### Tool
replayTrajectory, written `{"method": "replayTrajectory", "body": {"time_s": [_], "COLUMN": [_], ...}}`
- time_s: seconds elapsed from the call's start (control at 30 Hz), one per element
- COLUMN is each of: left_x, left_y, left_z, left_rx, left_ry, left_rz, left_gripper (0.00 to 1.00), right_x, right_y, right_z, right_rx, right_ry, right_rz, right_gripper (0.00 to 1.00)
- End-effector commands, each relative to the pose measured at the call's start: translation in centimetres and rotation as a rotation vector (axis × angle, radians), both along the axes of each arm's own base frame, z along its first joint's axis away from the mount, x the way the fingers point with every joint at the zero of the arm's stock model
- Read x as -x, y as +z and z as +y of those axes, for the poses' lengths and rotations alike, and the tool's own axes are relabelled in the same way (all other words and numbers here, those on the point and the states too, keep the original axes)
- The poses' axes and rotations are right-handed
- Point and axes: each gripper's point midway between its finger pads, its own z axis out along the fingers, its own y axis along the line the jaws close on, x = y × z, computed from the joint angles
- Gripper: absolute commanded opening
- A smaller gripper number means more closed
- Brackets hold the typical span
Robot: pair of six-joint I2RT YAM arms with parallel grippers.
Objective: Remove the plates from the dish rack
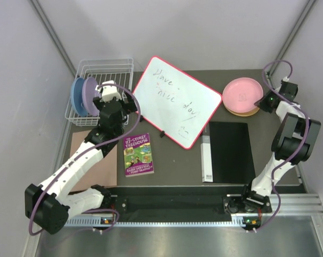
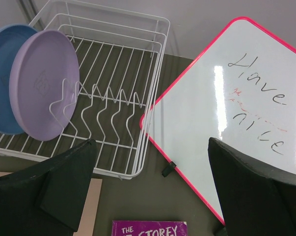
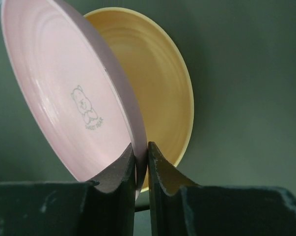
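Observation:
The white wire dish rack (image 1: 105, 72) stands at the far left; it also shows in the left wrist view (image 2: 119, 73). The lavender plate (image 2: 42, 83) and the blue plate (image 2: 3, 78) stand upright in its left end, also seen from above as lavender plate (image 1: 89, 93) and blue plate (image 1: 77, 97). My left gripper (image 2: 150, 189) is open and empty, just off the rack's near right corner. My right gripper (image 3: 142, 152) is shut on the rim of the pink plate (image 3: 69, 93), held just over the yellow-orange plate (image 3: 152, 83) lying at the far right (image 1: 248, 111).
A red-framed whiteboard (image 1: 174, 99) lies tilted in the middle. A purple book (image 1: 137, 154) lies in front of the rack. A black folder (image 1: 230, 151) with a white strip lies at right. A tan board (image 1: 99, 171) lies under the left arm.

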Motion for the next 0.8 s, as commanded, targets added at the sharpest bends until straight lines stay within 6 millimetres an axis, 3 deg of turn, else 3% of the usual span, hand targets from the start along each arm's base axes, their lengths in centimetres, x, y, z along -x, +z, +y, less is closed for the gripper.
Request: {"method": "replayTrajectory", "body": {"time_s": [0.0, 0.1, 0.13, 0.2, 0.23, 0.27, 0.4, 0.57, 0.6, 0.67, 0.77], "left_x": [-0.3, -0.2, -0.2, -0.2, -0.3, -0.3, -0.9, -2.3, -2.6, -3.5, -4.3], "left_y": [1.1, 1.0, 1.0, 1.0, 1.0, 1.0, 0.8, 0.3, 0.3, -0.1, -0.4], "left_z": [0.1, 0.2, 0.3, 0.5, 0.6, 0.7, 1.5, 4.6, 6.3, 7.4, 10.9], "left_rx": [0.011, 0.010, 0.008, 0.004, 0.002, 0.000, -0.049, -0.135, -0.126, -0.110, -0.113], "left_ry": [0.009, 0.014, 0.017, 0.025, 0.030, 0.033, 0.075, 0.170, 0.209, 0.219, 0.307], "left_rz": [-0.040, -0.038, -0.038, -0.038, -0.039, -0.039, -0.029, -0.002, 0.000, 0.015, 0.032], "left_gripper": [0.99, 0.99, 0.99, 0.99, 0.99, 0.99, 0.99, 0.99, 0.99, 0.99, 0.98], "right_x": [-2.3, -2.4, -2.4, -2.3, -2.1, -2.0, -1.0, 1.7, 2.6, 3.5, 5.3], "right_y": [2.6, 1.9, 1.9, 1.9, 2.1, 2.3, 3.7, 7.9, 9.3, 10.7, 13.2], "right_z": [-0.9, -1.0, -1.0, -1.0, -0.9, -1.0, -1.5, -1.9, -1.5, -0.4, 1.6], "right_rx": [0.015, 0.005, 0.004, 0.008, 0.014, 0.019, 0.074, 0.182, 0.200, 0.218, 0.237], "right_ry": [-0.002, -0.005, -0.008, -0.007, -0.006, -0.009, -0.033, -0.085, -0.087, -0.075, -0.045], "right_rz": [-0.087, -0.068, -0.063, -0.064, -0.066, -0.068, -0.070, -0.102, -0.126, -0.155, -0.230], "right_gripper": [0.13, 0.22, 0.32, 0.42, 0.56, 0.61, 0.66, 0.70, 0.71, 0.71, 0.73]}}
